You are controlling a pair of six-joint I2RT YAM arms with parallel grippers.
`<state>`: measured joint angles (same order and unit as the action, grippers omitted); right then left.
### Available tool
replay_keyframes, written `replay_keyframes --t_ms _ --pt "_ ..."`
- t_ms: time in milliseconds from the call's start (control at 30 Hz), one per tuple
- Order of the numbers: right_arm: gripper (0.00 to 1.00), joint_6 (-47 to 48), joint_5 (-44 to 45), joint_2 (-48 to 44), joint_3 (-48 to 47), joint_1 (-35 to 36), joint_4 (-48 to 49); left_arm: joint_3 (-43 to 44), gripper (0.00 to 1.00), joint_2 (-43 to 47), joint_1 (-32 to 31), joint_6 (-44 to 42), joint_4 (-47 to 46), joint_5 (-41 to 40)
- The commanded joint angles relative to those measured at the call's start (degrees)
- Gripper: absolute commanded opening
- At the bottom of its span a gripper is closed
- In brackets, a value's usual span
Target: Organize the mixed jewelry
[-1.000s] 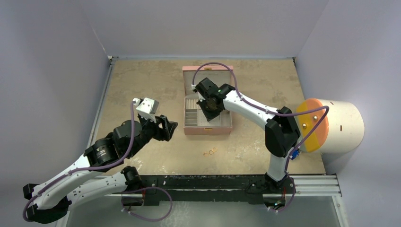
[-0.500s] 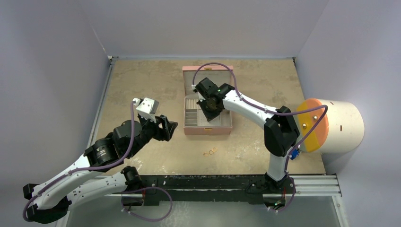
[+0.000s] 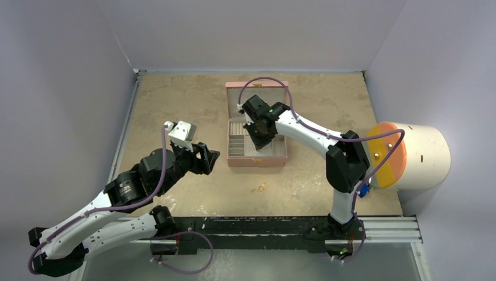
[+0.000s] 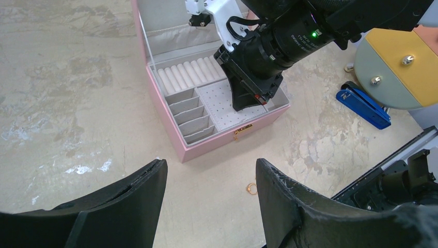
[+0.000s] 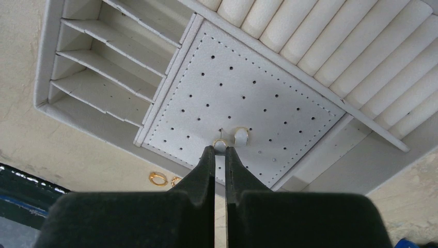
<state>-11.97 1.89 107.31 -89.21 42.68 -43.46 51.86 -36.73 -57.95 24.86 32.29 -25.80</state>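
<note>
My right gripper [image 5: 220, 150] is down inside the open pink box [image 3: 257, 161], over its white perforated panel [image 5: 258, 82]. Its jaws are almost together, pinching a small gold ring [image 5: 220, 142] at the tips against the panel. A second small gold hoop [image 5: 240, 133] stands in the panel just to the right. Three more gold rings [image 3: 260, 188] lie on the table in front of the box; two also show in the right wrist view [image 5: 158, 179], and one in the left wrist view [image 4: 251, 188]. My left gripper [image 3: 206, 158] hovers open and empty left of the box.
The box has ring rolls [image 4: 186, 76] at the back and narrow beige compartments [image 4: 193, 116] on its left. A white cylinder with an orange face [image 3: 409, 153] sits at the right edge. A blue clip [image 4: 363, 106] lies near it.
</note>
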Motion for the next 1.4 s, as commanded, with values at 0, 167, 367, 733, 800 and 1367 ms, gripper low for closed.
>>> replay_keyframes --t_ms 0,167,367,733,800,1367 --pt "0.0 -0.21 -1.37 0.09 -2.02 -0.07 0.42 0.14 0.63 0.35 -0.32 -0.69 -1.28 -0.21" --pt "0.0 -0.34 -1.21 -0.63 -1.83 -0.05 0.39 0.04 0.63 0.47 -0.32 -0.67 -1.35 -0.21" --pt "0.0 -0.34 -1.69 -0.53 -1.76 -0.04 0.09 0.15 0.63 0.36 -0.34 -0.63 -1.34 -0.12" --pt "0.0 -0.34 -1.56 -0.95 -1.8 0.02 -0.09 0.11 0.63 0.5 -0.32 -0.69 -1.29 -0.04" --pt "0.0 -0.42 -1.6 -0.81 -1.68 -0.04 0.0 0.16 0.63 0.53 -0.32 -0.69 -1.33 -0.04" --pt "0.0 -1.89 -0.03 1.64 -1.42 -0.03 1.86 0.04 0.63 0.62 -0.32 -0.56 -1.27 -0.04"
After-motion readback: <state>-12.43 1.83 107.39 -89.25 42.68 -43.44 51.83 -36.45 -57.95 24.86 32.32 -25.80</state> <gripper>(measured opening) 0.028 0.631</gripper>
